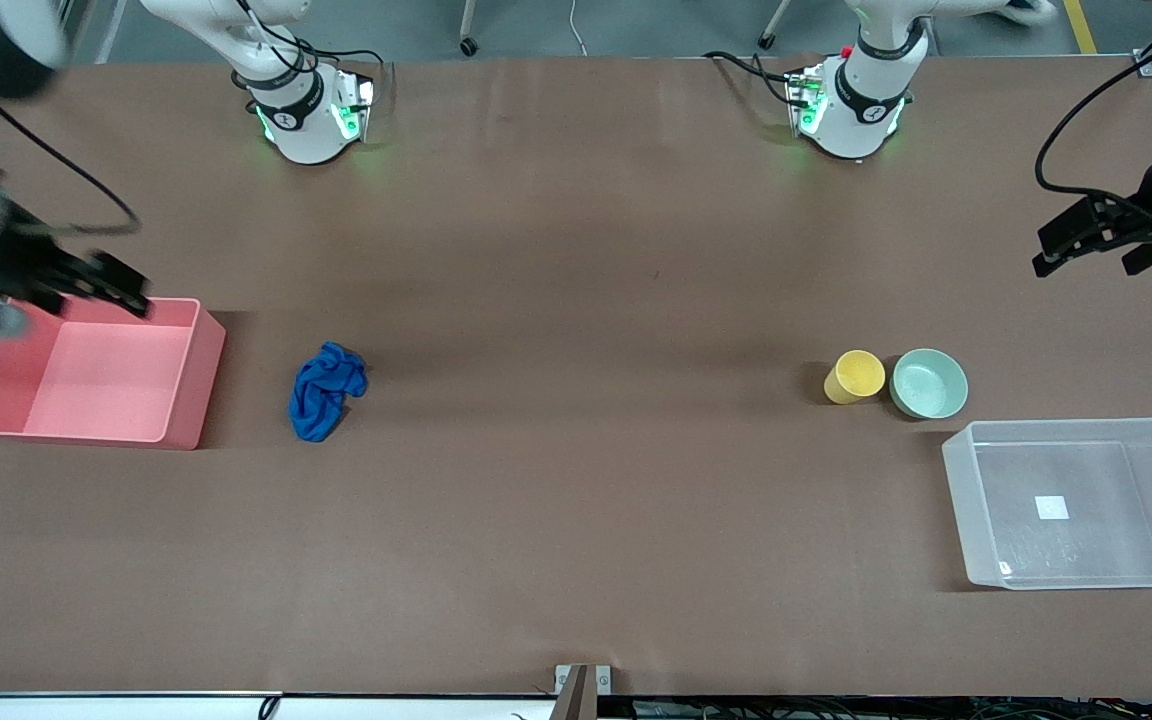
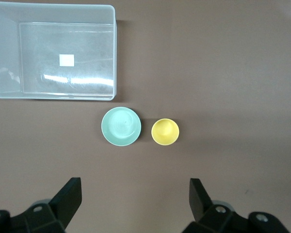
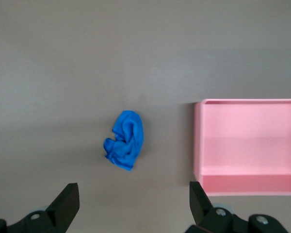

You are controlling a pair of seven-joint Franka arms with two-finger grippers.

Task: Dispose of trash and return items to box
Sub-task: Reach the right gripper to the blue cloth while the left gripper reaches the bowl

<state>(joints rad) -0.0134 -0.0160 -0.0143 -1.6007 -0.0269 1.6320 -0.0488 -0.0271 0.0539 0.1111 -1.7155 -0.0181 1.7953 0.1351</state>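
Nothing is moved yet. The blue rag (image 1: 326,391) lies beside the pink bin (image 1: 186,390) at the right arm's end of the tabletop (image 1: 576,250); the yellow cup (image 1: 854,377) and mint bowl (image 1: 929,383) sit close together by the clear box (image 1: 956,470) at the left arm's end. Right gripper (image 1: 101,290) and left gripper (image 1: 1096,245) hover spread and empty at those edges, each placed to serve its own bin.

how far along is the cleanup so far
Nothing looks done. The blue rag lies on the table beside the empty pink bin. The yellow cup and mint bowl sit side by side outside the clear box, which holds nothing. Nothing is in hand: the right end effector hangs open over the pink bin's rim, the left end effector open at its own end of the table. All three moves remain.
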